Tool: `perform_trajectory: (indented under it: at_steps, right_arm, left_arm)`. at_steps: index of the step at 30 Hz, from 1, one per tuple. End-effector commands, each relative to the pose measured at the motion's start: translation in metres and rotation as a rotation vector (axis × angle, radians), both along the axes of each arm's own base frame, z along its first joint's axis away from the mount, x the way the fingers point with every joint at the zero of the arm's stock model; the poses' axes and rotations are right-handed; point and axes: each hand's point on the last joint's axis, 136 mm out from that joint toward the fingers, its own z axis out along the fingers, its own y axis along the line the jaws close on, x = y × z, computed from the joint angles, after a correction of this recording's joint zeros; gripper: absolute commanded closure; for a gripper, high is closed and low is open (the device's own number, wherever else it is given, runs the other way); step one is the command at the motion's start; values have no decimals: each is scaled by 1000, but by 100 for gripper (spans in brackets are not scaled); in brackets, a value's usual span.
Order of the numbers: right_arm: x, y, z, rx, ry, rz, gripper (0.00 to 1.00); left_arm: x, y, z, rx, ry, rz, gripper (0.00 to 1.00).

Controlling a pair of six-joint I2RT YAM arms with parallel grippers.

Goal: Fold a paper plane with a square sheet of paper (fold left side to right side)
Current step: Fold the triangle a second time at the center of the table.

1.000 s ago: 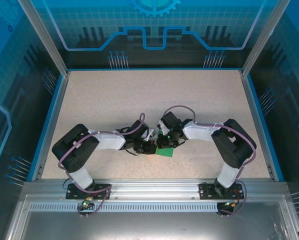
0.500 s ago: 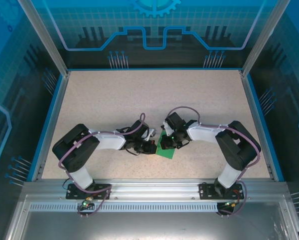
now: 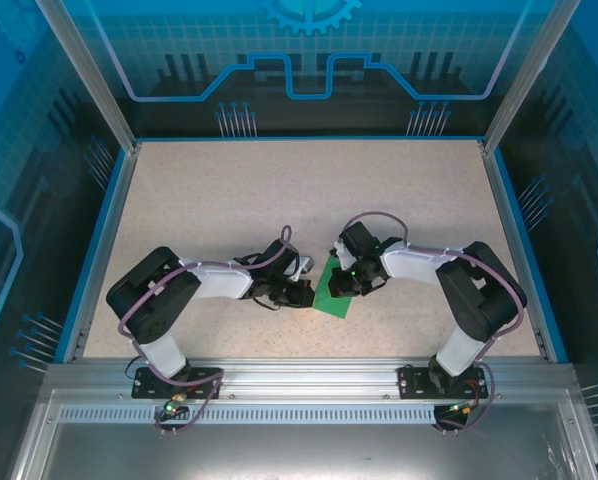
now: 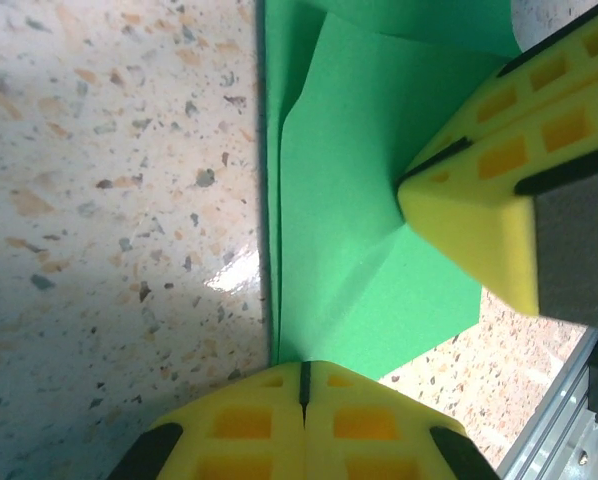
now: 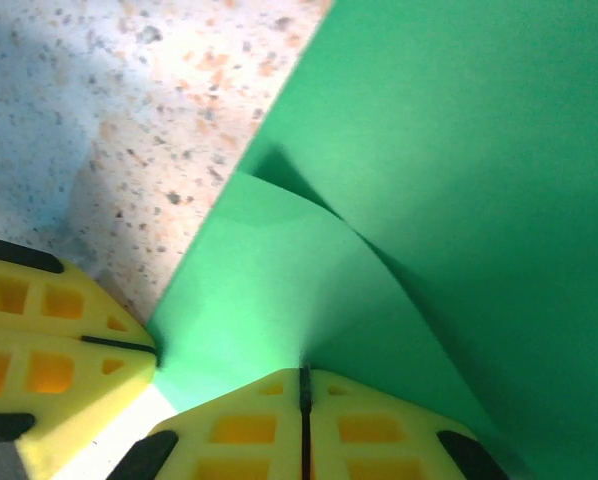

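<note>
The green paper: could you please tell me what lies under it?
The green paper rests on the speckled table, which is bare around it. Its own folded layers overlap, and anything between or beneath them is covered.

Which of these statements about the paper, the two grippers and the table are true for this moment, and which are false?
1. The green paper lies between the two arms. True.
2. The left gripper has its fingers spread wide. False: they are closed together, with a thin seam between them.
3. The green paper is one flat, unfolded layer. False: the left wrist view shows overlapping layers and creases.
4. The right gripper is shut, with its tip against the paper. True.
5. The table has a speckled beige top. True.
</note>
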Motion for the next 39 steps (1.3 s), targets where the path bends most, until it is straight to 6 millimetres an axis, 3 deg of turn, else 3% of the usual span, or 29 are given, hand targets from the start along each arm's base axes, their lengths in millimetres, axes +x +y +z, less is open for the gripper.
perform_trajectory:
  at_steps: [1,26,32,35,39]
  right_arm:
    - [-10,-29,-10,-88,41,-21,91]
    - [4,-89,-9,-126,88,-163,91]
    - [13,-78,23,-46,1,-160,91]
    - [11,-63,40,17,-40,-131,91]
    - [7,-36,46,86,-46,-83,91]
  left_arm:
    - [-19,38,-47,207,91,37,95]
    - [-16,34,-44,202,82,27,95]
    - [-13,28,-36,182,63,17,95]
    - [-11,24,-32,178,51,12,95]
    - [-10,22,-29,176,43,7,95]
